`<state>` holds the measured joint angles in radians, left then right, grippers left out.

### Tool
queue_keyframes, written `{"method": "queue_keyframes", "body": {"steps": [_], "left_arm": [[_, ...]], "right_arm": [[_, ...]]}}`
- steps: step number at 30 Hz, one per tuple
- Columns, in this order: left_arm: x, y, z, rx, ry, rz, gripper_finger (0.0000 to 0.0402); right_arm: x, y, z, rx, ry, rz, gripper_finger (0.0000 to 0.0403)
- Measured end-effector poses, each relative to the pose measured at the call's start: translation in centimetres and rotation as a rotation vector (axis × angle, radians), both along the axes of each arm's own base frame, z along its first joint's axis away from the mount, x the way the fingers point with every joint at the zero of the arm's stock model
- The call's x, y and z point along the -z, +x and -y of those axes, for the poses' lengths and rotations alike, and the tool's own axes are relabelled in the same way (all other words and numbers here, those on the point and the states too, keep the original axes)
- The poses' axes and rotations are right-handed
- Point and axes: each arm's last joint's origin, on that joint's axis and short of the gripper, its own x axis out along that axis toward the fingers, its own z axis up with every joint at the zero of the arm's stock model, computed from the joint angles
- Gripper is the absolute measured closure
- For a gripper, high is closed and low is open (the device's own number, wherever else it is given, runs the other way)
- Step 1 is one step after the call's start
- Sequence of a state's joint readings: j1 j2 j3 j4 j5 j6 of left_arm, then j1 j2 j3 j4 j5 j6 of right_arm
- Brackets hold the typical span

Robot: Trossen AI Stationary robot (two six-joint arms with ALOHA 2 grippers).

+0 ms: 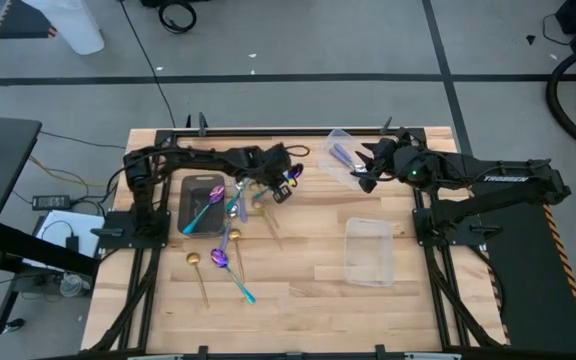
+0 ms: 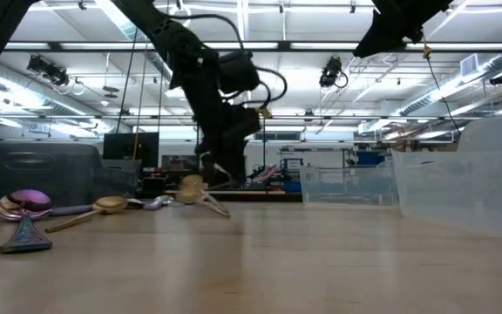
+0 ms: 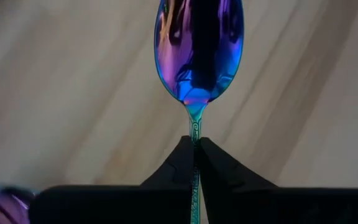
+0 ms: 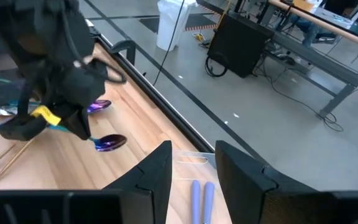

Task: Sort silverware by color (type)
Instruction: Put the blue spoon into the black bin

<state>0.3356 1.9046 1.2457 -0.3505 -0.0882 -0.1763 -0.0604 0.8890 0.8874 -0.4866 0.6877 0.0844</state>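
Bare wooden desk (image 1: 298, 270) stretches wide below both arms. Left pincer (image 3: 195, 144) is clamped on an iridescent spoon (image 3: 198, 50) by its teal handle, beside the dark tray (image 1: 190, 192). Right pincer (image 4: 192, 163) hovers half-open over lilac handles (image 4: 201, 199) near the far edge.

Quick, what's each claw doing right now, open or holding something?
Left gripper: shut on the iridescent spoon, by its teal handle.
Right gripper: open, holding nothing, above a clear container.
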Motion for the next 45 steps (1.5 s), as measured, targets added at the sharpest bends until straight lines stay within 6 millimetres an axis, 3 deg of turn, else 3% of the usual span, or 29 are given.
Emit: {"method": "queue_keyframes", "body": {"steps": [7,12,22,34,39,45], "left_arm": [[-4.3,0.5,-0.4,0.032,0.083,0.105,0.0383],[-6.0,-0.2,-0.4,0.030,0.095,0.114,0.0383],[-6.5,-2.0,0.5,0.023,0.042,-0.014,0.0382],[-9.5,-4.5,4.8,0.014,0.023,-0.097,0.0382],[-9.9,-5.7,6.8,-0.026,0.041,-0.175,0.0382],[-8.7,-7.5,8.9,-0.053,0.008,-0.234,0.0382]], "right_arm": [[0.0,-0.1,0.1,0.044,-0.023,-0.002,0.0270],[0.0,-0.1,0.1,0.044,-0.024,-0.002,0.0270],[0.0,-0.1,0.1,0.040,-0.020,-0.006,0.0270],[0.1,-0.1,0.0,0.025,-0.005,-0.010,0.0270],[0.1,-0.1,0.0,0.026,0.000,-0.007,0.0270],[0.1,-0.1,0.0,0.016,0.014,-0.002,0.0270]]}}
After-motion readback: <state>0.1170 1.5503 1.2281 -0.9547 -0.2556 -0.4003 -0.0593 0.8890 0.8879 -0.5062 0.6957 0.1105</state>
